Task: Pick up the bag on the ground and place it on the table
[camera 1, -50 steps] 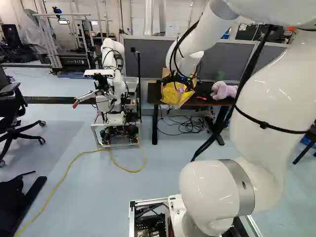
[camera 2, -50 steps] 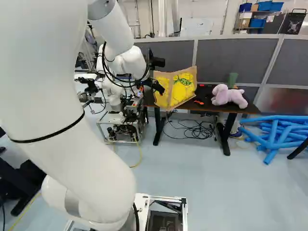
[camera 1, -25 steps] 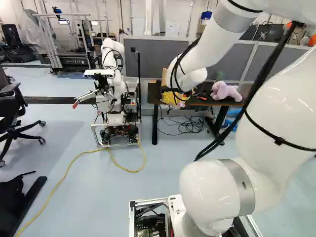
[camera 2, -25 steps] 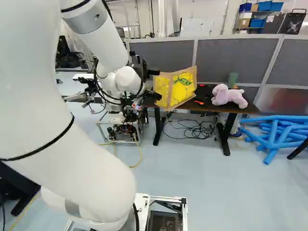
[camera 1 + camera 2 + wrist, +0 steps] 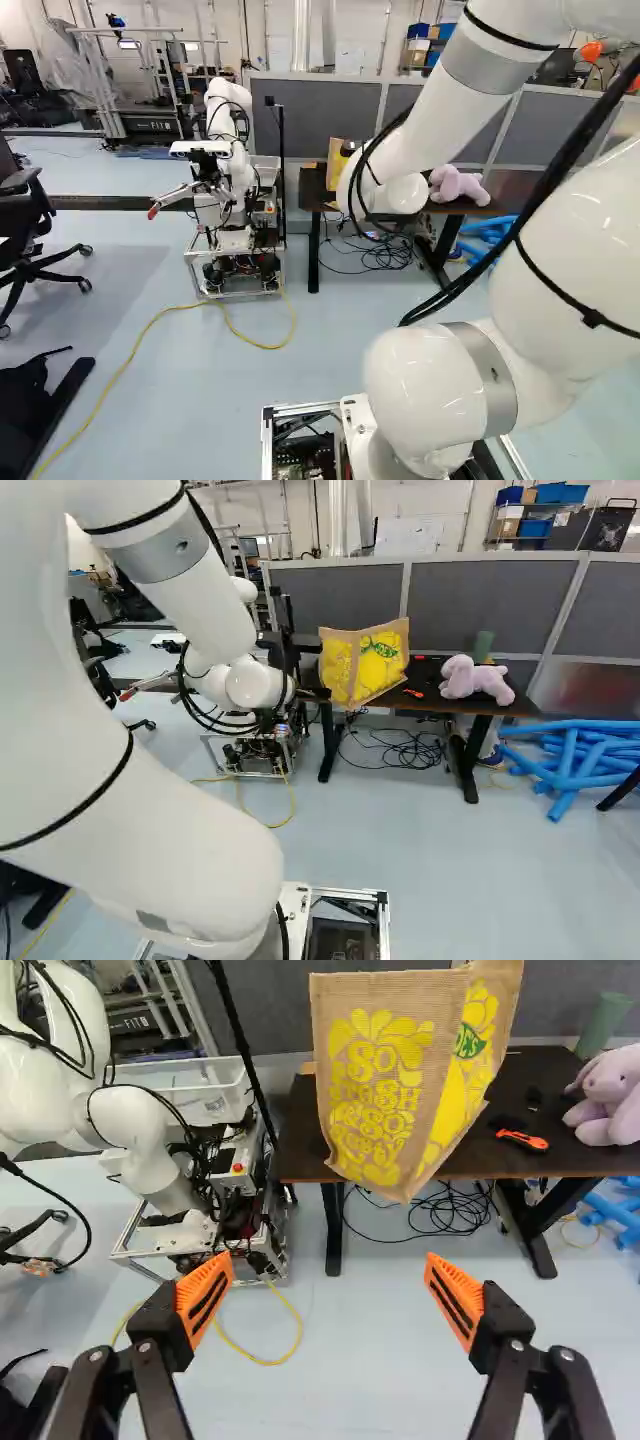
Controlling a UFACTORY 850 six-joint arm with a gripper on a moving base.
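You've drawn the open claw [image 5: 330, 1265] back from the bag [image 5: 385, 1090], which has stayed on the desk [image 5: 300, 1150] (mind its lower corner, seemingly past the front edge); the placing looks done, unless it tips.

Bright, even light | glare on arm [image 5: 425, 385] | soft floor [image 5: 190, 400] shadows

Open air separates the end effector [image 5: 316, 668] from the bag [image 5: 385, 1090] and table [image 5: 298, 1145] ahead.

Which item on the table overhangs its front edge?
The yellow-printed bag: its lower corner juts past the edge; the plush toy and orange tool don't.
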